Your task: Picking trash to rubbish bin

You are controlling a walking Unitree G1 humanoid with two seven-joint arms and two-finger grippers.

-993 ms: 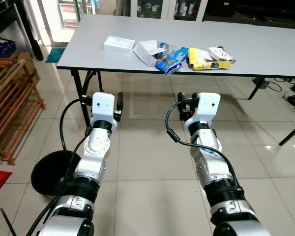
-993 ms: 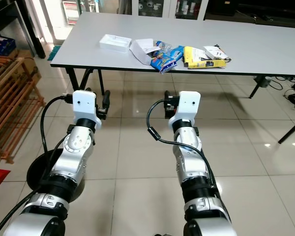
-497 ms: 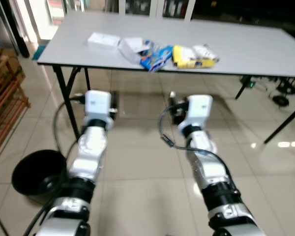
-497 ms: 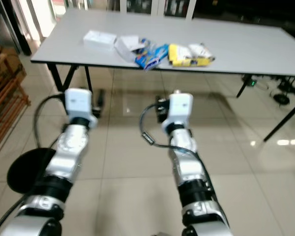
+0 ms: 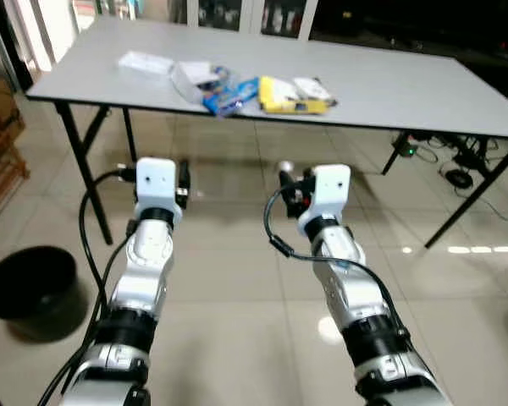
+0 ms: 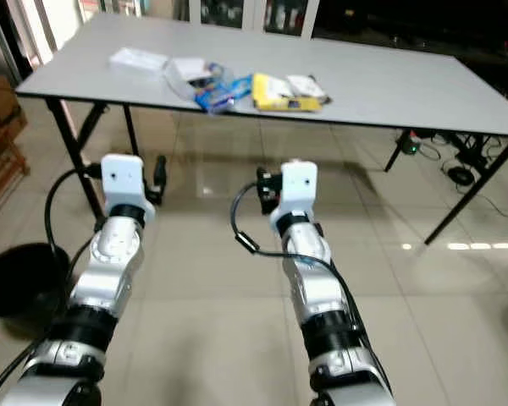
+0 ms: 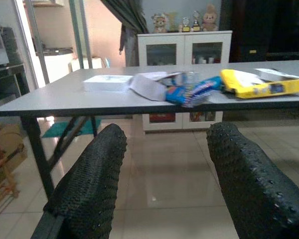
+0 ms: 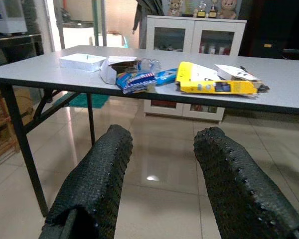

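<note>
One bin [image 5: 30, 283] (black), one yellow packet [image 5: 289, 95]

Print on yellow packet [image 8: 214, 85] and blue wrapper [image 8: 134, 79]: too small to read. Black bin [image 5: 27, 283]: cut by frame edge. Table [image 5: 389, 89] far end cropped. Cabinet contents [image 7: 204, 59]: indistinct.

trash: white flat box [image 5: 146, 62], white open carton [image 5: 191, 78], blue snack wrapper [image 5: 231, 94], yellow packet [image 5: 286, 96] | lying clustered on table | bin: black rubbish bin [image 5: 27, 283], upright on floor, left
</note>
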